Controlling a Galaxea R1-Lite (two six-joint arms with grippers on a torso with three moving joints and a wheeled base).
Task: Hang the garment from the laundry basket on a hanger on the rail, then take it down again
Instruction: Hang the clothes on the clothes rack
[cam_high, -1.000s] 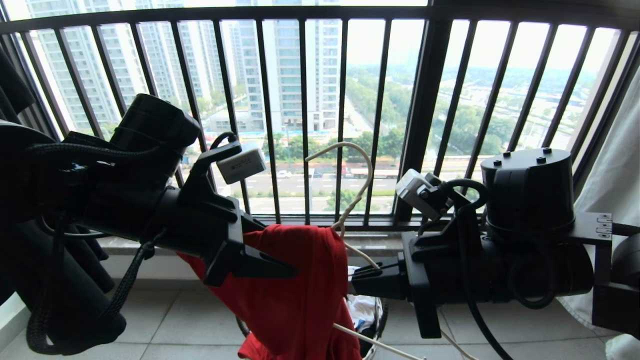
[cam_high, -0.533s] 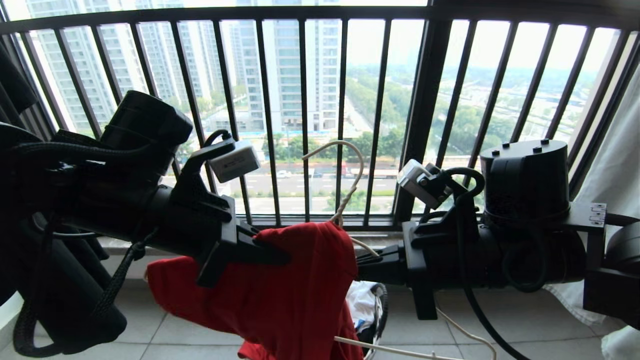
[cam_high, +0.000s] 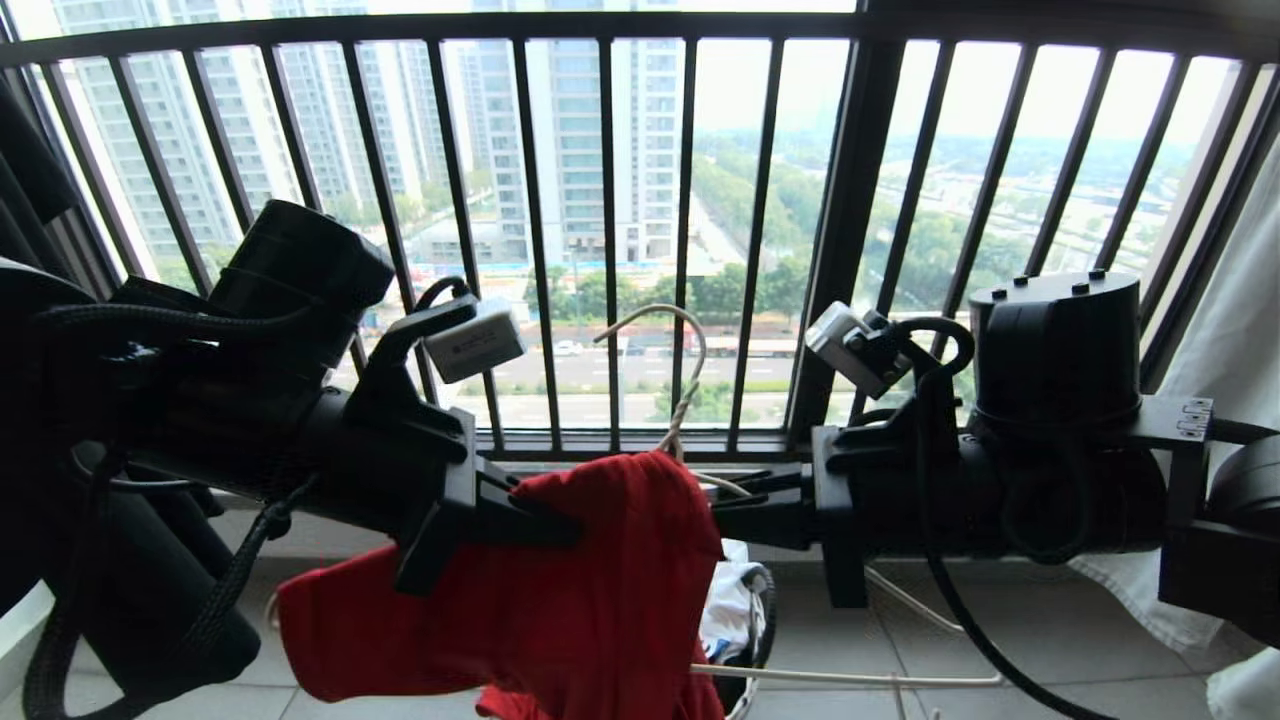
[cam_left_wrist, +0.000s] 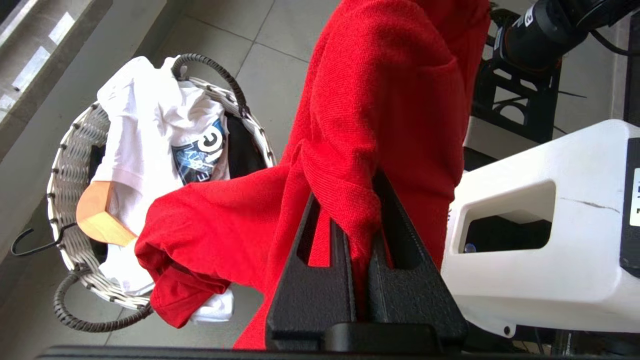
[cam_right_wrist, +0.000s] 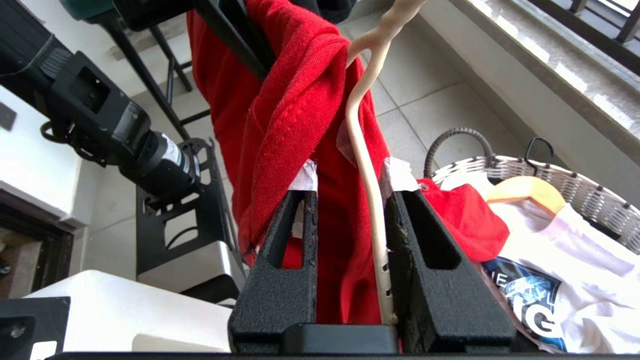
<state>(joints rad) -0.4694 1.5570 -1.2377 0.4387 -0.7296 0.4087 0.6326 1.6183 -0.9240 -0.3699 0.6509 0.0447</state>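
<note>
The red garment (cam_high: 600, 580) hangs draped over the cream wire hanger (cam_high: 690, 370), in front of the black window railing. My left gripper (cam_high: 570, 525) is shut on a bunched fold of the garment (cam_left_wrist: 380, 100), pinched between the fingers of the left gripper (cam_left_wrist: 347, 190). On the other side, the right gripper (cam_high: 725, 495) points at the hanger's neck. In the right wrist view the right gripper (cam_right_wrist: 350, 192) stands open; the hanger's wire (cam_right_wrist: 367, 165) leans against one finger, with red cloth (cam_right_wrist: 290, 110) behind it. The laundry basket (cam_left_wrist: 62, 170) sits on the floor below. The rail is in view.
A white printed T-shirt (cam_left_wrist: 150, 130) and a tan wooden hanger (cam_right_wrist: 525, 192) lie in the basket (cam_right_wrist: 575, 182). The window railing (cam_high: 610, 230) and its stone sill are just beyond. My white base (cam_left_wrist: 550, 225), a black stand (cam_right_wrist: 175, 220) and a pale cloth (cam_high: 1220, 380) at the right are close by.
The left gripper shut on the red cloth, and the shirt now spreads wider to the left. The right gripper's jaws parted around the hanger wire. The hanger sank a little and its bottom wire levelled.
</note>
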